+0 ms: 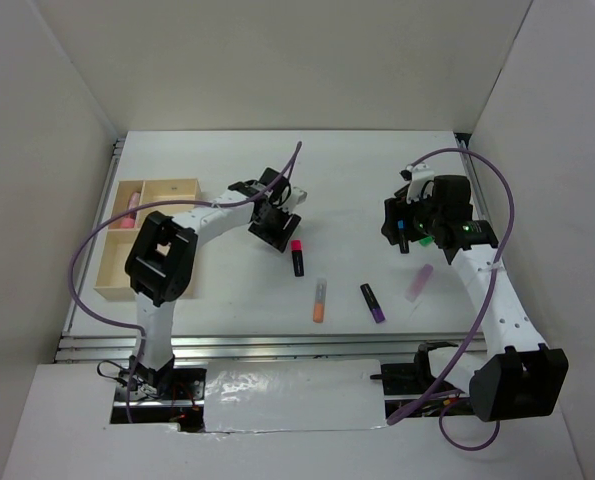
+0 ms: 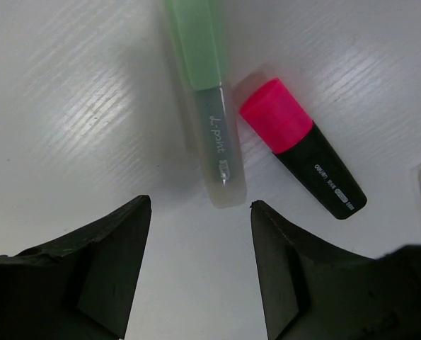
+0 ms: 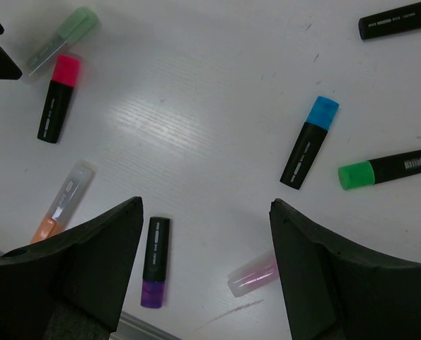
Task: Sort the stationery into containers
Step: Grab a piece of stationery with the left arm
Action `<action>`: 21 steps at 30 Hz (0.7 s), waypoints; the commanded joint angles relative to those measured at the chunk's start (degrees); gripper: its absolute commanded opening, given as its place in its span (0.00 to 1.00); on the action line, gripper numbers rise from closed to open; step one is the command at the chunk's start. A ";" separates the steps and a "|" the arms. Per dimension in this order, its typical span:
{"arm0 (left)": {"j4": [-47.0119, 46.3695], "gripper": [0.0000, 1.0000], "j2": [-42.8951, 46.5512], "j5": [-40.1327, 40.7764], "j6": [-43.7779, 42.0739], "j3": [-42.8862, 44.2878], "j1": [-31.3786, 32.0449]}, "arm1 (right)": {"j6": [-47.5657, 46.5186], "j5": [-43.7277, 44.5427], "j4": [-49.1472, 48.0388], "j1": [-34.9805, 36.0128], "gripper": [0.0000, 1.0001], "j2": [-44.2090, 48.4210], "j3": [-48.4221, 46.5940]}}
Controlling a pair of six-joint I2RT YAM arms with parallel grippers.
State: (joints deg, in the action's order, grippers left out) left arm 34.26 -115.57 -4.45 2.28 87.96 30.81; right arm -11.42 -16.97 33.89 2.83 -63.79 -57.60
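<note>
My left gripper (image 1: 277,230) is open and empty, low over the table. Just beyond its fingertips (image 2: 200,212) lie a pale green marker (image 2: 209,106) and a pink-capped black marker (image 2: 302,147), side by side. My right gripper (image 1: 409,225) is open and empty (image 3: 206,209), held above the table. Under it are a blue-capped marker (image 3: 309,142), a green-capped marker (image 3: 387,168), a purple-capped marker (image 3: 156,261), a pale pink marker (image 3: 252,275) and a pale orange marker (image 3: 61,202). The tan wooden tray (image 1: 112,285) stands at the far left and holds a pale pink marker (image 1: 132,205).
Another black marker (image 3: 398,19) lies at the far right in the right wrist view. White walls enclose the table on three sides. A metal rail (image 1: 227,345) runs along the near edge. Purple cables loop over both arms.
</note>
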 commanded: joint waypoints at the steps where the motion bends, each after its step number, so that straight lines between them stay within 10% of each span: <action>1: -1.65 0.71 -1.41 -1.80 1.50 0.37 1.36 | -0.18 -0.78 -1.81 -0.28 0.79 1.30 0.39; 14: -2.62 0.67 -5.28 4.10 2.72 0.81 3.12 | -1.94 -0.69 -3.13 0.86 0.78 1.30 0.74; 21: -2.71 0.44 -5.19 4.18 2.29 -0.25 2.15 | -6.14 -0.26 -3.83 4.71 0.75 2.61 0.82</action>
State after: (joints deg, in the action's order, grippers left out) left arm 31.35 -119.44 -0.82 3.84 88.16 33.63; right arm -14.41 -17.15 32.99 5.37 -63.53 -56.99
